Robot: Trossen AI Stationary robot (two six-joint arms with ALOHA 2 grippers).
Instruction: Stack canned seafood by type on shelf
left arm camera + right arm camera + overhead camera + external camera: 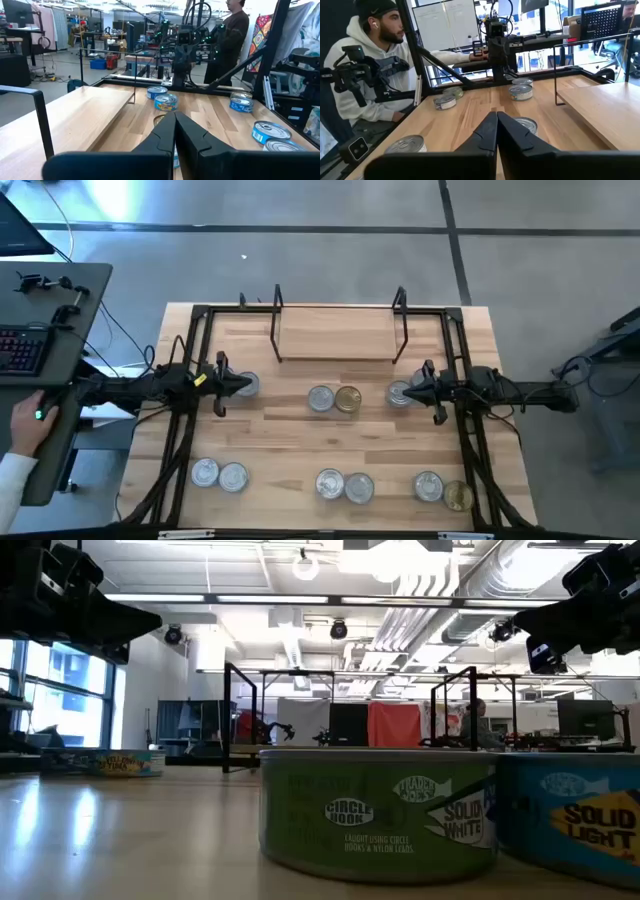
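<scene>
The shelf [335, 335], a light-wood board with black wire uprights, stands at the table's far middle with nothing on it. Tins of canned seafood lie about the table: a silver-lidded one [320, 398] beside a gold-lidded one [347, 400] at the centre, and several along the near edge [233, 477]. My left gripper [252, 385] is shut and hovers over a tin [244, 386] at mid-left. My right gripper [408, 392] is shut above a tin [398, 393] at mid-right. In the low view both arms hang well above the tabletop. Each wrist view shows shut fingers [175, 116] [497, 116].
Black frame bars [190, 410] run along the table's left and right sides. A green tin [380, 825] and a blue tin [575, 825] sit close to the low camera. A person's hand [30, 420] rests at a side desk on the left; another person [235, 35] stands beyond the right side.
</scene>
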